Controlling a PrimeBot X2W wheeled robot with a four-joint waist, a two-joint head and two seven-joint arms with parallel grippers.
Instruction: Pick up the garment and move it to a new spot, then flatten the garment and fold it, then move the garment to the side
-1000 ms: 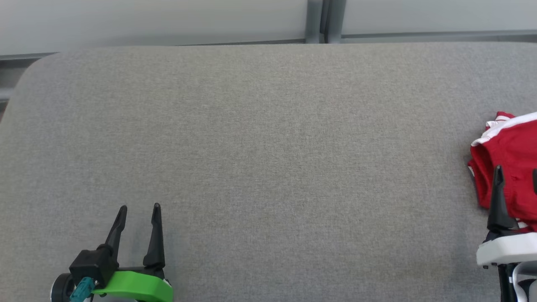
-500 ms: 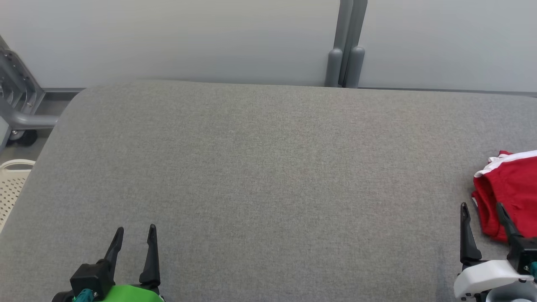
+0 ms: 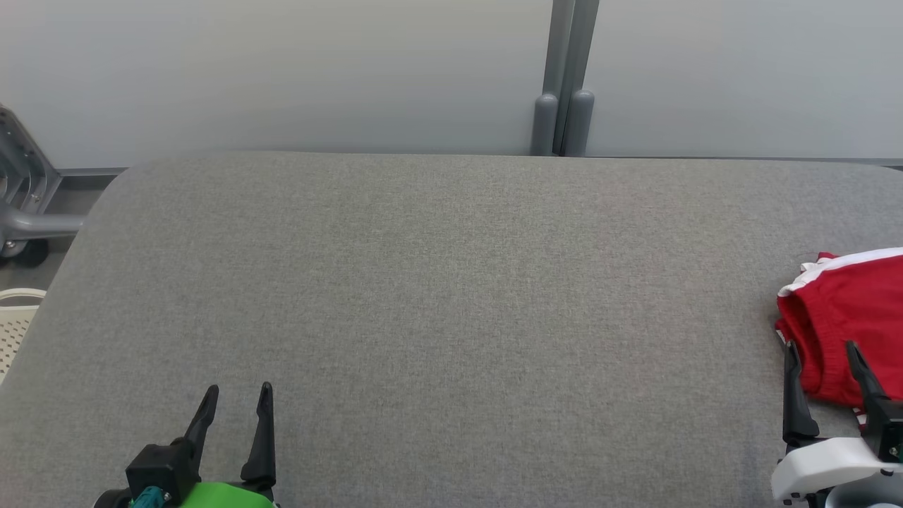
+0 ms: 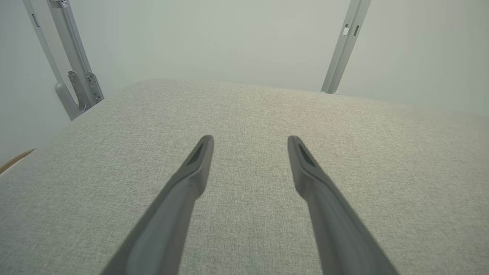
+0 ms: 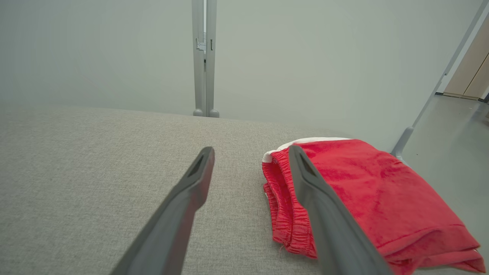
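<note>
The garment [image 3: 853,310], red with a white edge strip, lies folded in a compact stack at the far right of the grey padded table [image 3: 451,296]. Its gathered waistband faces left in the right wrist view, where the garment [image 5: 366,198] rests flat beside my fingers. My right gripper [image 3: 822,349] hovers open at the garment's near left edge, one finger over the red cloth, holding nothing. At the lower left my left gripper [image 3: 236,391] is open above bare table, its fingers [image 4: 198,160] spread with nothing between them.
Grey wall panels with a double post [image 3: 562,120] stand behind the table. A metal frame on a wheel [image 3: 21,212] and a pale perforated basket [image 3: 14,317] sit off the table's left end. The floor drops away past the right end [image 5: 450,145].
The head camera tilted up and shifted, showing more wall. My right gripper drew back from over the garment to its near left edge. The left gripper stays open and low.
</note>
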